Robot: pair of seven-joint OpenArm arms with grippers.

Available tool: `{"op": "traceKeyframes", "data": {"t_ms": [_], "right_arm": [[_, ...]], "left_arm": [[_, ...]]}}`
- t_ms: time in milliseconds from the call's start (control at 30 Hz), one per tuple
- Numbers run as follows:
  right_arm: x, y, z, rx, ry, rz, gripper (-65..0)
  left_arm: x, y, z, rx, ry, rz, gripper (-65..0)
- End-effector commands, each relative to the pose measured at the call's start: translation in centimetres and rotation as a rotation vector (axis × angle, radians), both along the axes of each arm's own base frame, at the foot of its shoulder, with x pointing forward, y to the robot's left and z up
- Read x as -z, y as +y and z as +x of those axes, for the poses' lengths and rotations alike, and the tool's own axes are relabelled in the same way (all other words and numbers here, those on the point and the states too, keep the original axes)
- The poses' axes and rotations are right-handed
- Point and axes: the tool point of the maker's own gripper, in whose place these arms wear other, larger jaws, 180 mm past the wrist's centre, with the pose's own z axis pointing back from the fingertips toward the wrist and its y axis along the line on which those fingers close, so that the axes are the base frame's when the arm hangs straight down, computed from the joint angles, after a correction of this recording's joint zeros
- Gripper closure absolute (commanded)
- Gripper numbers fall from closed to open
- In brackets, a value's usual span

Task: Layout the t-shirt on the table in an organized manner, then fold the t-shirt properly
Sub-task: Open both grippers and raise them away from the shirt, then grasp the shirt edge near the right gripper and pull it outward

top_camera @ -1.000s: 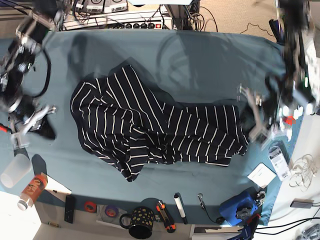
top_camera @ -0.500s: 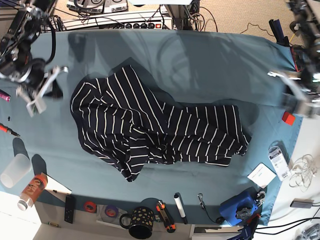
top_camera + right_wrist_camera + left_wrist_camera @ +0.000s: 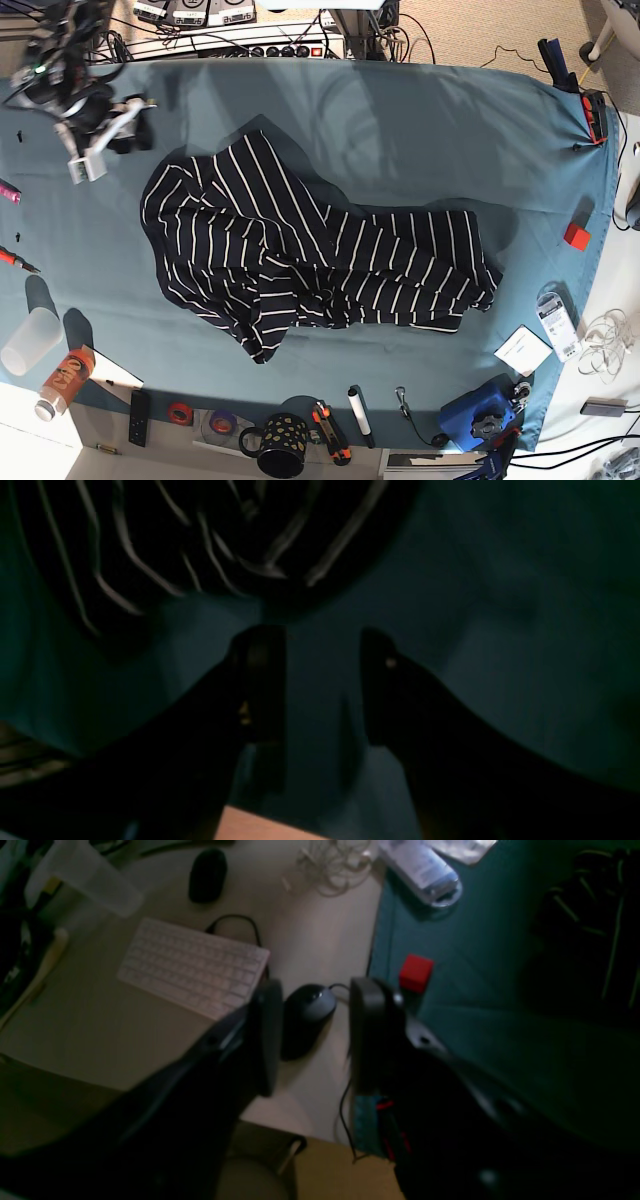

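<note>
Base view shows the t-shirt (image 3: 300, 250) crumpled mid-table (image 3: 400, 110); my right gripper (image 3: 105, 140) moves half-open near the far corner, left gripper (image 3: 310, 1035) parted, empty.

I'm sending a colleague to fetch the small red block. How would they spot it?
Start at the wide teal-blue cloth table and follow the edge beyond the crumpled navy white-striped t-shirt. There, alone on bare cloth, sits the small red cube-shaped block, the only plain bright red piece there.

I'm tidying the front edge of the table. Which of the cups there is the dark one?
The spotted mug, black with pale dots and a handle, standing among the small tools. The other, a clear plastic cup, lies near the table's left edge.
</note>
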Motion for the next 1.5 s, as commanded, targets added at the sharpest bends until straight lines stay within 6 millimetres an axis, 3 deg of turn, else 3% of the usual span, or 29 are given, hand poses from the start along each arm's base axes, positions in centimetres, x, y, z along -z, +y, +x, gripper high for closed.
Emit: {"op": "traceKeyframes", "data": {"t_ms": [0,100,200,333,833,933,1100,1200,1300,1467], "right_arm": [[0.1,-0.4,0.4,0.018,-0.015,0.008,-24.5],[3.0,-0.2,0.2,0.086,0.042,0.088,-24.5],[4.3,1.0,0.8,0.081,0.038,0.192,-24.5],[3.5,2.4,2.3,0.039,-0.003,0.294,-24.5],[1.5,3.9,6.5,0.046,-0.117,0.322,-24.4],[1.9,2.6,7.9,0.096,-0.135,0.229,-20.8],[1.8,2.7,9.4,0.086,-0.115,0.163,0.0],[1.3,2.4,10.2,0.086,-0.132,0.135,0.0],[0.2,0.8,11.3,0.124,-0.18,0.093,0.0],[-3.6,-4.6,13.5,0.222,-0.302,-0.019,0.0]], "left_arm": [[-1.2,-0.3,0.3,0.026,-0.037,0.013,-23.5],[-1.0,-0.5,0.2,0.035,-0.032,0.004,-23.5],[-1.0,-0.5,0.2,0.038,-0.036,0.001,-23.5],[-1.2,-1.0,0.4,0.056,-0.05,-0.019,-23.5],[-1.2,-1.1,0.4,0.056,-0.057,-0.023,-23.5],[-1.2,-1.1,0.4,0.056,-0.058,-0.023,-23.5],[-1.3,-1.6,0.6,0.076,-0.073,-0.045,-23.5],[-1.3,-1.5,0.6,0.075,-0.072,-0.045,-23.5],[-1.3,-1.5,0.6,0.075,-0.072,-0.045,-23.5],[-1.4,-1.6,0.6,0.077,-0.074,-0.047,-23.5]]}}
